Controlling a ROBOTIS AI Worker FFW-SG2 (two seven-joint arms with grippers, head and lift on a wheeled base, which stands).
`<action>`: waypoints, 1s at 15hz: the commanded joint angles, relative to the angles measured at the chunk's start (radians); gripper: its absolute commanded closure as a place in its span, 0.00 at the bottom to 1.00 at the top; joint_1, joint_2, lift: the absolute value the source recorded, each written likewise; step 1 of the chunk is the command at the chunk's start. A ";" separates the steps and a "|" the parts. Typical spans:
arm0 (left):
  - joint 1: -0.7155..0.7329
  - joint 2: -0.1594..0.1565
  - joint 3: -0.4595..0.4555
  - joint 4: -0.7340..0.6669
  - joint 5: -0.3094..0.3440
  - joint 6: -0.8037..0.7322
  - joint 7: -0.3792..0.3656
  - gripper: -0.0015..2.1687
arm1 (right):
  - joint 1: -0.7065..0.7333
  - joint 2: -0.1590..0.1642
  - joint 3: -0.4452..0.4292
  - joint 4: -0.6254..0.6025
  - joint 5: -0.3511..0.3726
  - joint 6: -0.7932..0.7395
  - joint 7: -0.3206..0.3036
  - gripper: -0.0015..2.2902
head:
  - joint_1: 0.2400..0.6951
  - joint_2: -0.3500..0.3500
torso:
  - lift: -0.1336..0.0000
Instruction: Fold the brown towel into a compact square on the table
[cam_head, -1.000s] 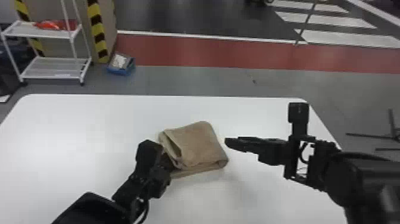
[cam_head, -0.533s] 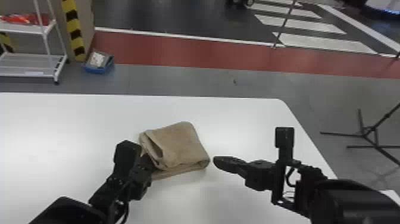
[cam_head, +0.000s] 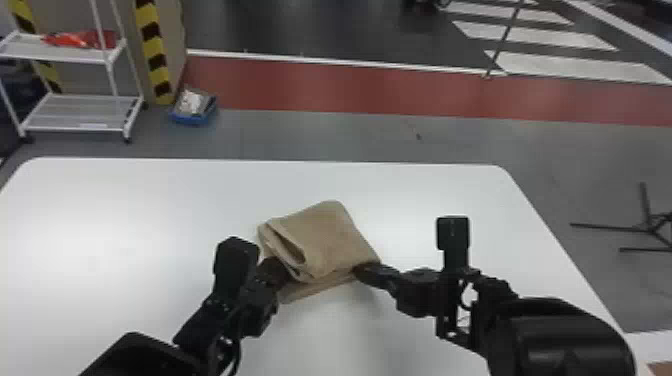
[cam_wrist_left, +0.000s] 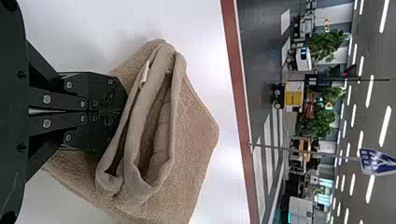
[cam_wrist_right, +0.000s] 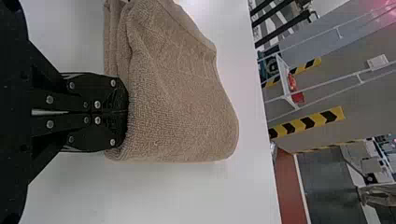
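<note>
Bright indoor light floods the bench (cam_head: 125, 240), whose white top glares in pale patches. Ceiling lights (cam_wrist_left: 385, 125) burn as white streaks in the left wrist view. Faint, soft-edged shadow lies beside the towel (cam_wrist_right: 187, 107); its folds darken inside.

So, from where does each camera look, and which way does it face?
Head view: on the head, facing forward and down at the table; left gripper and right gripper show.
Left wrist view: left wrist, facing the brown towel's open folds past its gripper.
Right wrist view: right wrist, facing the towel's broad face past its gripper.
Both wrist views share towel and table.
</note>
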 joint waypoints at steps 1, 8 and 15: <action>0.032 0.004 0.007 -0.065 0.000 0.019 -0.006 0.90 | -0.050 0.001 -0.010 0.047 0.012 -0.002 -0.019 0.91 | 1.00 0.25 | 0.18; 0.114 0.035 0.099 -0.239 0.017 0.062 -0.074 0.90 | -0.191 0.001 -0.120 0.248 -0.029 -0.064 -0.019 0.91 | 1.00 0.20 | 0.18; -0.009 0.023 0.064 0.030 0.020 -0.137 -0.091 0.90 | -0.133 -0.002 -0.191 0.232 -0.086 -0.269 0.066 0.64 | 1.00 0.23 | 0.18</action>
